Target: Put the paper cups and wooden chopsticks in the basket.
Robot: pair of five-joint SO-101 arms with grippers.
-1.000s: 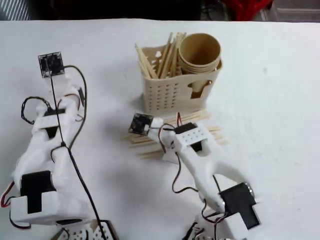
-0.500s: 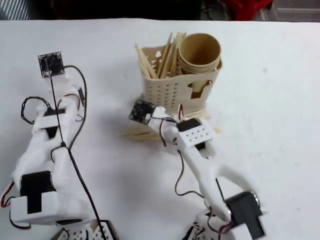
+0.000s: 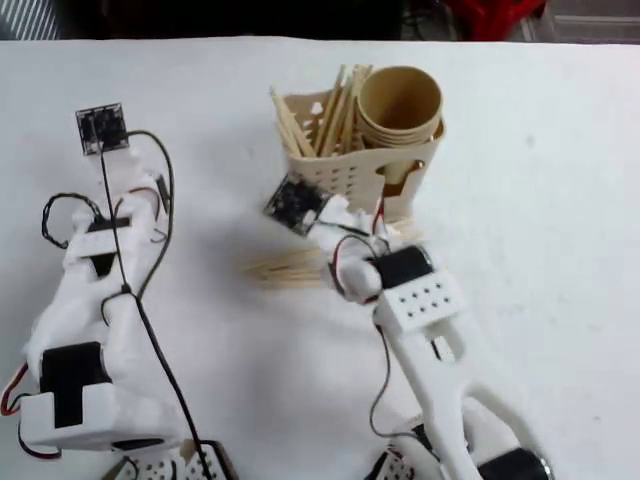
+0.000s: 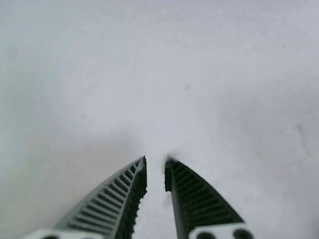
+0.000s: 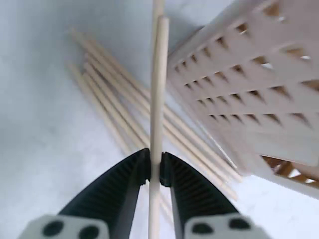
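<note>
Presently pinching two wooden chopsticks together between the tips of the right pincer [image 5: 154,167], jaws closed down to the sticks' width, grip taken toward one end with the long free part pointing ahead. The second stick lined up behind the first; hard to tell apart from the wrist view. Apparently held clear above the loose chopsticks [image 3: 285,270] fanned out on the table [image 3: 540,200] just beside the basket [image 3: 345,175], most likely so as to tip the sticks over the rim without dragging the others along.

Already nested upright in one side of the basket: paper cups [image 3: 400,100]. Crowded into the other side, leaning on the wall: more chopsticks [image 3: 300,125], stood on end to save room. By the look of the pile on the table, several more trips to make.

Parked well apart over bare table: left pincer [image 4: 155,172], all but closed, only a slim gap at the tips, nothing between them; out of the way, probably, of the work at the basket.

Worth watching: the perforated basket wall close beside the held sticks, an easy thing to snag on the way up.
</note>
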